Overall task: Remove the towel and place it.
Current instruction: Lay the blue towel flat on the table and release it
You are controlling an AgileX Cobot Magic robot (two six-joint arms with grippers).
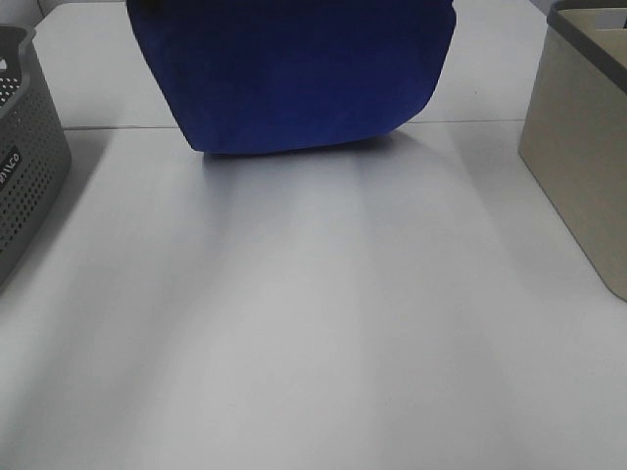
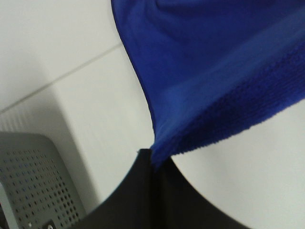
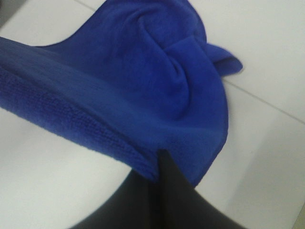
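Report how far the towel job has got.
Done: the towel is lifted, hanging over the table between the grey basket and the beige bin. In hand: the left gripper and the right gripper each pinch its edge. Left: lay it down and let go.

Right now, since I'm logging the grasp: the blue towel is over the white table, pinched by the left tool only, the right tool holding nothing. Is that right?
No. The right tool is shut on the towel too, as the right wrist view shows. The left tool does pinch it, over the white table.
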